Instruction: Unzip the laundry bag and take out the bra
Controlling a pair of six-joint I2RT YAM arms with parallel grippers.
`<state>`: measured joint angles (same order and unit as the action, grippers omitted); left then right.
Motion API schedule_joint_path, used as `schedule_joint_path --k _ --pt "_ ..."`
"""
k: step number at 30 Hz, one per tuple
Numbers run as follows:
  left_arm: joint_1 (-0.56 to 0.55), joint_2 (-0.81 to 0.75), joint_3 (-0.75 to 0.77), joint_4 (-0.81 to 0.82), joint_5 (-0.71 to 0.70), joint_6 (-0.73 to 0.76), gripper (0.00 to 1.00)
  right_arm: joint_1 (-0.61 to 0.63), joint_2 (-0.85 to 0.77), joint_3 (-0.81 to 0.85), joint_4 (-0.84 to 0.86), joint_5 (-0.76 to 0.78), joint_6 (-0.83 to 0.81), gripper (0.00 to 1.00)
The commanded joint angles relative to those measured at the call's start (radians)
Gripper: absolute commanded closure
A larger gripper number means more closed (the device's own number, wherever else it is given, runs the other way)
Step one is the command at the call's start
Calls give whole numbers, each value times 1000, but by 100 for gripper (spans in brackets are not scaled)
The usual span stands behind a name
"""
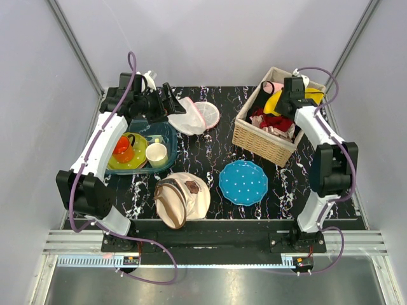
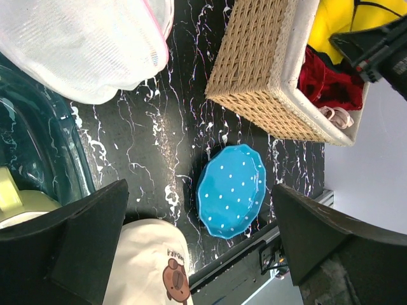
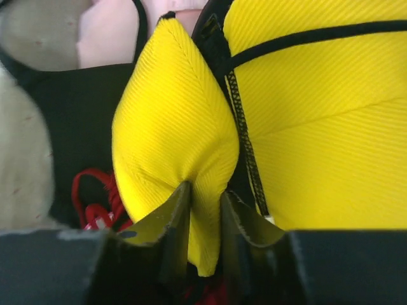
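The white mesh laundry bag (image 1: pixel 191 119) with its pink rim lies at the back left of the table, its round flap spread to the right. It fills the top left of the left wrist view (image 2: pixel 82 44). My left gripper (image 1: pixel 170 101) hovers at its left edge, open and empty (image 2: pixel 200 222). My right gripper (image 1: pixel 284 101) is over the wicker basket (image 1: pixel 261 143), opening, with a fold of the yellow bra (image 3: pixel 172 127) still between the fingertips (image 3: pixel 205 210). The bra also shows in the top view (image 1: pixel 275 101).
The basket (image 2: pixel 254 70) holds red, black and pink garments. A blue dotted plate (image 1: pixel 243 182) lies front centre. A beige canvas bag (image 1: pixel 184 197) lies beside it. A teal tray (image 1: pixel 168 136) holds an orange cup (image 1: pixel 123 149) and a cream cup (image 1: pixel 156 154).
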<state>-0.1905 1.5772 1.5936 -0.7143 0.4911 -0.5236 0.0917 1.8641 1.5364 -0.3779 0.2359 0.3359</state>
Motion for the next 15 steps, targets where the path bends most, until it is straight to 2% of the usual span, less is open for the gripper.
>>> schedule_joint_path --k 1,3,5,10,13,15 --pt "3 -37 -7 26 21 7 3 0 -180 -16 -16 -50 22 50" --pt "3 -39 -7 27 26 10 3 3 -238 -16 -15 -56 26 36" --pt "3 -34 -6 27 26 14 3 2 -287 -12 -15 -66 32 26" --pt "3 -29 -7 27 32 10 3 3 -359 10 -30 -53 34 14" --pt "3 -32 -11 29 37 16 3 2 -378 31 -58 -41 29 1" --pt "2 -42 -14 33 50 19 3 3 -376 79 -123 -59 26 0"
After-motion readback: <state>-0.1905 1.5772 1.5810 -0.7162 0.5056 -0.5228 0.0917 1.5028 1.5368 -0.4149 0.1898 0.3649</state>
